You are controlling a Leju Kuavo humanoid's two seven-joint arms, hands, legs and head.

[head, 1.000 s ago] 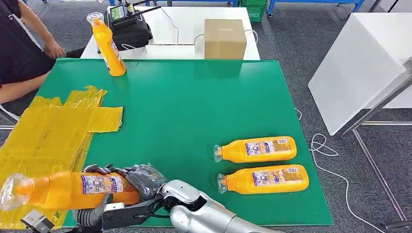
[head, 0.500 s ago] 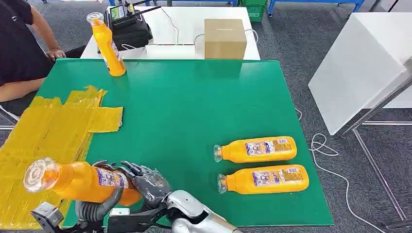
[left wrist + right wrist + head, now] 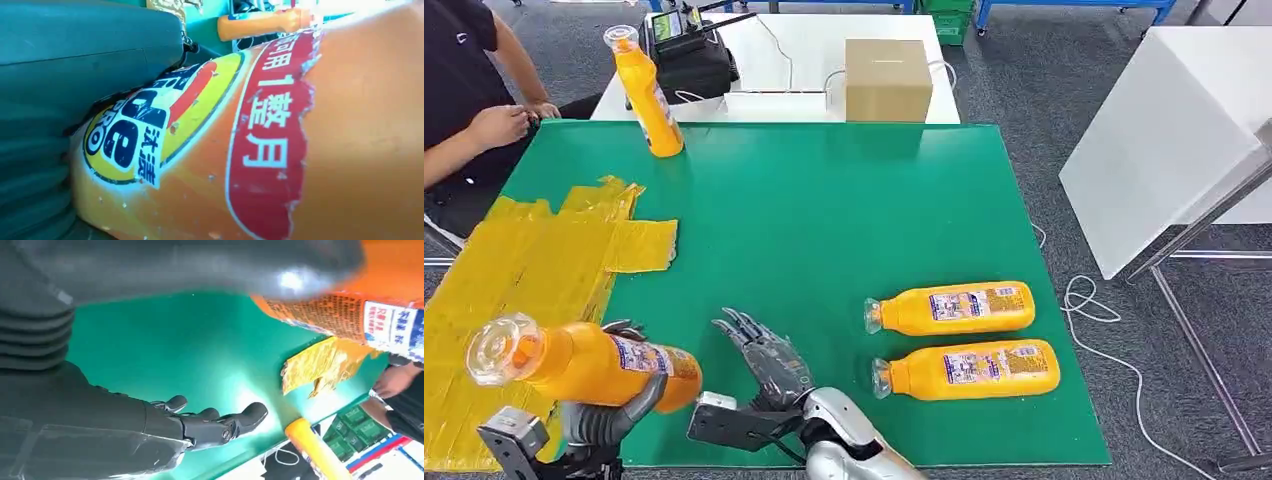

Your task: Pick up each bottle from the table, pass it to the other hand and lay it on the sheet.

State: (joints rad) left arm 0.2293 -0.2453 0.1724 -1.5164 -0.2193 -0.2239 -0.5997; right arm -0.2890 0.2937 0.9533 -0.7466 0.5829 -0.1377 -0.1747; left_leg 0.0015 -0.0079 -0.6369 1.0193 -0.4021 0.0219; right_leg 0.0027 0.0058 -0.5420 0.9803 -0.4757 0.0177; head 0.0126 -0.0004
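Observation:
My left hand [image 3: 609,418] grips an orange bottle [image 3: 584,363] from below, held tilted above the table's near left corner with its clear cap toward the yellow sheet [image 3: 524,280]. The bottle's label [image 3: 200,140] sits close against the left wrist camera. My right hand [image 3: 769,365] is open beside it, fingers spread and apart from the bottle; its fingers [image 3: 220,427] hover over the green mat. Two more orange bottles [image 3: 952,307] [image 3: 969,370] lie side by side at the near right. Another bottle [image 3: 646,92] stands upright at the far left.
A person's hands [image 3: 499,125] rest at the table's far left edge. Behind the green table [image 3: 824,220] a white table carries a cardboard box [image 3: 886,80] and a black device [image 3: 686,55]. A white panel [image 3: 1164,140] and cables stand to the right.
My right hand has let go of the bottle and opened, moving right. The left hand now holds the bottle alone. The person's hands shifted at the far left.

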